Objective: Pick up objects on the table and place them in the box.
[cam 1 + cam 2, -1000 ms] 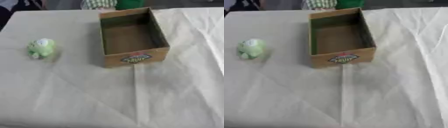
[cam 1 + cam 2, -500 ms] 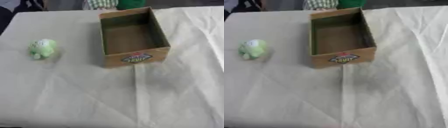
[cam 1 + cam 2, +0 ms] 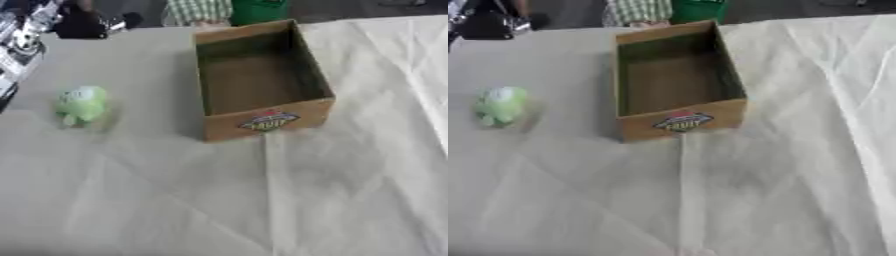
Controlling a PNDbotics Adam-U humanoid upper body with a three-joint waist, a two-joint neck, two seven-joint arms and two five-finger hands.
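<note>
A small green toy (image 3: 82, 104) lies on the cloth-covered table (image 3: 175, 200) at the left. To its right stands an open cardboard box (image 3: 264, 120) with a coloured label on its front wall; nothing shows inside it. Toy and box are apart, with bare cloth between them. My left hand shows at the upper left in both views; my right hand shows in neither.
The pale cloth has creases running across it. Beyond the table's far edge are dark objects (image 3: 79, 22) at the upper left, a green thing (image 3: 258, 9) and someone in a checked garment (image 3: 197, 10), touching nothing on the table.
The whole picture has shifted downward, so the camera has tilted; more of the far edge shows. The toy and the box have not moved on the table.
</note>
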